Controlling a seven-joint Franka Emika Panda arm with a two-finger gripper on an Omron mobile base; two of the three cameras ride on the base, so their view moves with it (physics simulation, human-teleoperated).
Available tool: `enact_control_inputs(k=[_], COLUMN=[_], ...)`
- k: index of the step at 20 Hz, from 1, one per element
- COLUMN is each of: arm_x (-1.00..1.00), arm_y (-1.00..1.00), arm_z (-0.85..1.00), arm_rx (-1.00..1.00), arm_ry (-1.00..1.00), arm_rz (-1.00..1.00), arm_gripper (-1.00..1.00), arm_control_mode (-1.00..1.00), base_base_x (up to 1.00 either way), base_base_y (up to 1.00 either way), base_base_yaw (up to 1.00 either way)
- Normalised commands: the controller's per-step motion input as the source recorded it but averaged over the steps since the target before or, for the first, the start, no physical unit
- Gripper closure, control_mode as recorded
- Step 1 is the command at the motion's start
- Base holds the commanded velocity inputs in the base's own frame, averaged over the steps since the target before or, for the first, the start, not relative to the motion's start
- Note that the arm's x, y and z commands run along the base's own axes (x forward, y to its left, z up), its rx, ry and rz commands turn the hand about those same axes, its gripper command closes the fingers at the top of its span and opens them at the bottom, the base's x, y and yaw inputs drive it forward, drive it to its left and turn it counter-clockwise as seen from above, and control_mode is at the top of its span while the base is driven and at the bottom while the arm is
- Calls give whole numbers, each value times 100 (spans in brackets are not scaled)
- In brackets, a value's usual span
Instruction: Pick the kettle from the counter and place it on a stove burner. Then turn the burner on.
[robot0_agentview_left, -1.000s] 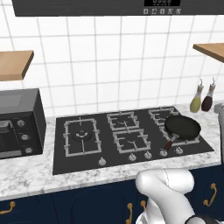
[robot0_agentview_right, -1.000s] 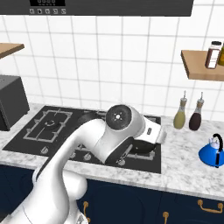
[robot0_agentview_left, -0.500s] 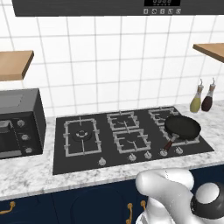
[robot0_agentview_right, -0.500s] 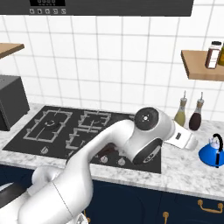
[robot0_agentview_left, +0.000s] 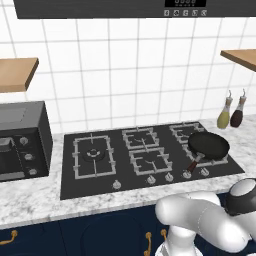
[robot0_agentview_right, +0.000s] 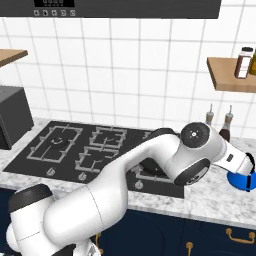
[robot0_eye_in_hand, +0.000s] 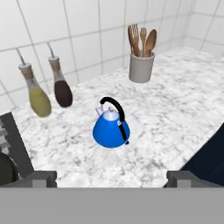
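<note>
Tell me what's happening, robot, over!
Gripper open, empty, above the counter. Kettle upright on the counter, not yet grasped. Oil bottles and utensil holder stand apart from it; approach looks clear. Over.

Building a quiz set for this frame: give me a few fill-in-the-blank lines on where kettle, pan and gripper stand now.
1. The kettle stands upright on the ____, not on the stove.
2. The frying pan lies on the stove's ____ end in the left base view.
3. In the hand view the two bottles stand to the ____ of the kettle.
4. The gripper is ____, holding nothing.

Missing words: counter; right; left; open
</note>
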Motion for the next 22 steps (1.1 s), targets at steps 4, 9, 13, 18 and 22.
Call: enact_control_inputs(k=[4,9,13,18,22], arm_x=[0,-3,0,0,11], arm_y=[0,3,0,-70,-100], arm_z=[0,0,0,-33,-59], arm_rx=[0,-1,0,22,29], arm_ry=[0,0,0,-13,-2], arm_rz=[0,2,0,4,1], arm_gripper=[-100,-100,-100,-100,-100], arm_control_mode=[-100,-100,-100,-100,-100], base_base_x=[0,0,0,0,0], base_base_y=[0,0,0,0,0], base_base_yaw=[0,0,0,0,0])
